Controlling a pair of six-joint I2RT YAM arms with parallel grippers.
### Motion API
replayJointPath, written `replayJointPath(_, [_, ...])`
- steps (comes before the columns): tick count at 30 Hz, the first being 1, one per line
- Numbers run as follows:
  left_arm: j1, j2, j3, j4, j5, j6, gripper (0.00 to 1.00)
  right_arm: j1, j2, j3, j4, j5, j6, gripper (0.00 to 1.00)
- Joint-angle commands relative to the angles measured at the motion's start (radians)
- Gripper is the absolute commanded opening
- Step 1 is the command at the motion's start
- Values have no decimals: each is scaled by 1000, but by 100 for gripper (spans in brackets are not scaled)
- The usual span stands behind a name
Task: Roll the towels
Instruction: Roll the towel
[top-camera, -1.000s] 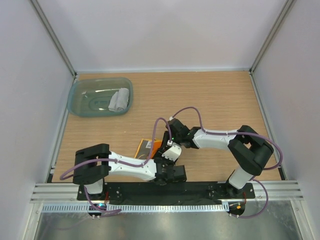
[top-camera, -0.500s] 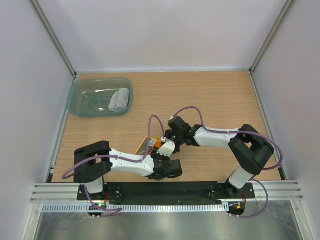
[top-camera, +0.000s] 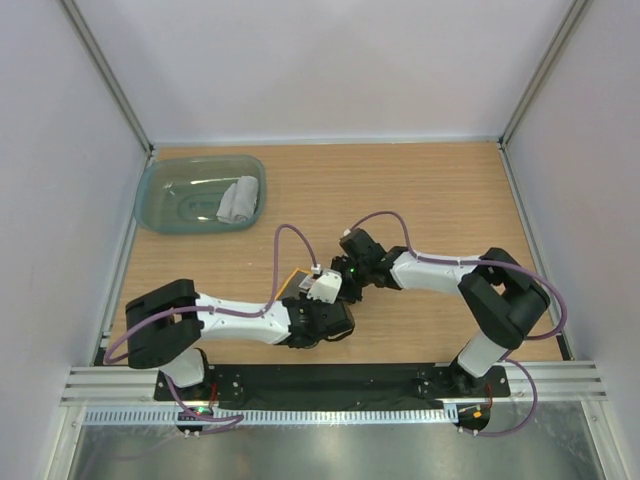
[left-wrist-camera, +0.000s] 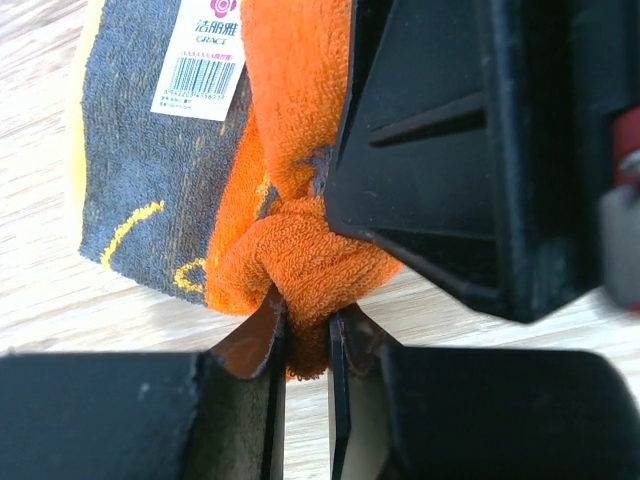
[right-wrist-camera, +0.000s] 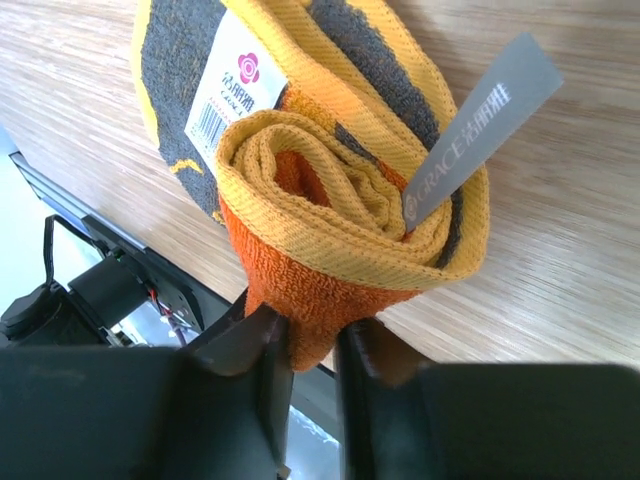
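Top external view showed the grey towel (top-camera: 238, 200) rolled inside the teal tub (top-camera: 175, 207), far left. At the tabletop's (top-camera: 430, 190) front middle, the left tool (left-wrist-camera: 306, 335) pinched a fold of the orange towel (left-wrist-camera: 290, 130); the right tool (right-wrist-camera: 312, 345) clamped its rolled end.

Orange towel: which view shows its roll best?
Right wrist: the orange towel shows its coiled end, the spiral clear. Left wrist shows only a bunched fold and the grey face; top external, a mostly hidden sliver.

Reaching inward, nearly wrist to wrist.
Pinching towel (left-wrist-camera: 300, 255) with left gripper (left-wrist-camera: 306, 335) and right gripper (right-wrist-camera: 312, 345), jaws almost closed.
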Motion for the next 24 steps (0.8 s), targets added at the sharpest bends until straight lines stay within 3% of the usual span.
replayJointPath(1, [33, -41, -54, 3, 67, 47, 0, -40, -64, 7, -96, -5, -55, 33])
replayJointPath(3, [42, -72, -76, 37, 116, 70, 0, -58, -88, 12, -118, 20, -66, 55])
replayJointPath(6, [60, -103, -103, 80, 182, 85, 0, -81, -110, 47, -193, 83, -98, 71])
replayJointPath(14, [131, -204, -174, 198, 354, 82, 0, -134, -295, 90, -329, 287, -160, 75])
replayJointPath(19, [220, -273, -244, 330, 521, 44, 0, -134, -401, 12, -215, 232, -161, 75])
replayJointPath(24, [352, -304, -291, 462, 776, -28, 0, -135, -467, -101, -112, 143, -154, 75])
